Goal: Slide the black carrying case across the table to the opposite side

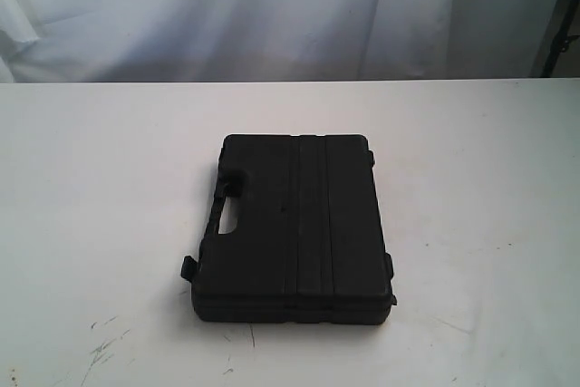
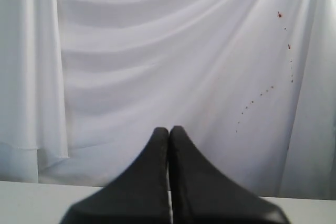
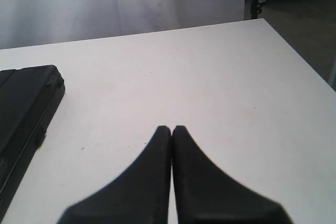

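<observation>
White curtain (image 1: 272, 6) hangs behind the white surface (image 1: 471, 188). Both pairs of jaws are pressed together, holding nothing — the left jaws point at the curtain, the right jaws hover over bare surface, apart from the black carrying case (image 1: 299, 228). It lies flat near the surface's middle — handle (image 1: 216, 211) toward the left arm's side, dark scuff marks (image 1: 104, 351) nearer the camera.

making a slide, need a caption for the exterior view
Closed black carrying case lying flat on the white table, handle at left, white curtain behind.
</observation>
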`<control>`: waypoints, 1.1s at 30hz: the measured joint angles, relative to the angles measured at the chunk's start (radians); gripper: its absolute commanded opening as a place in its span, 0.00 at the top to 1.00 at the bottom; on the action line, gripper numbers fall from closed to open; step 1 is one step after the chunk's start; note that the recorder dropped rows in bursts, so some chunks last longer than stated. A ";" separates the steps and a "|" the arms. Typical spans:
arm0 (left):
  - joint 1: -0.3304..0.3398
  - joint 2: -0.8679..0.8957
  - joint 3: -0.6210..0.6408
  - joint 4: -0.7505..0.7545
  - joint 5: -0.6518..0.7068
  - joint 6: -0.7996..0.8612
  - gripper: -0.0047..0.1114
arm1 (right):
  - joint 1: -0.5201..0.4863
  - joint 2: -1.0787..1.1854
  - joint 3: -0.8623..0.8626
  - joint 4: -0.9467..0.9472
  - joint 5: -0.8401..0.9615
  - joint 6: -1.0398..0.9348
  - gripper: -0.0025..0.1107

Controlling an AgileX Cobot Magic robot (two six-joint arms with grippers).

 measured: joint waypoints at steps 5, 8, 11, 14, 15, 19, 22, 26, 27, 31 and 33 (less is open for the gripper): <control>0.000 0.000 0.000 0.000 -0.043 -0.008 0.96 | 0.000 0.000 0.000 0.000 0.000 0.000 0.98; 0.000 0.007 -0.027 0.000 0.014 -0.014 0.96 | 0.000 0.000 0.000 0.000 0.000 0.000 0.98; 0.000 0.051 -0.111 0.000 0.105 -0.014 0.96 | 0.000 0.000 0.000 0.000 0.000 0.000 0.98; 0.000 0.136 -0.214 0.000 0.174 -0.014 0.96 | 0.000 0.000 0.000 0.000 0.000 0.000 0.98; 0.000 0.171 -0.251 -0.007 0.199 -0.014 0.96 | 0.000 0.000 0.000 0.000 0.000 0.000 0.98; 0.000 0.324 -0.389 -0.071 0.277 -0.018 0.96 | 0.000 0.000 0.000 0.000 0.000 0.000 0.98; 0.000 0.443 -0.467 -0.102 0.356 -0.018 0.96 | 0.000 0.000 0.000 0.000 0.000 0.000 0.98; 0.000 0.608 -0.547 -0.117 0.509 -0.018 0.96 | 0.000 0.000 0.000 0.000 0.000 0.000 0.98; 0.000 0.639 -0.559 -0.118 0.548 -0.018 0.96 | 0.000 0.000 0.000 0.000 0.000 0.000 0.98; 0.000 0.780 -0.608 -0.122 0.672 -0.011 0.96 | 0.000 0.000 0.000 0.000 0.000 0.000 0.98; 0.000 0.841 -0.618 -0.124 0.691 -0.004 0.96 | 0.000 0.000 0.000 0.000 0.000 0.000 0.98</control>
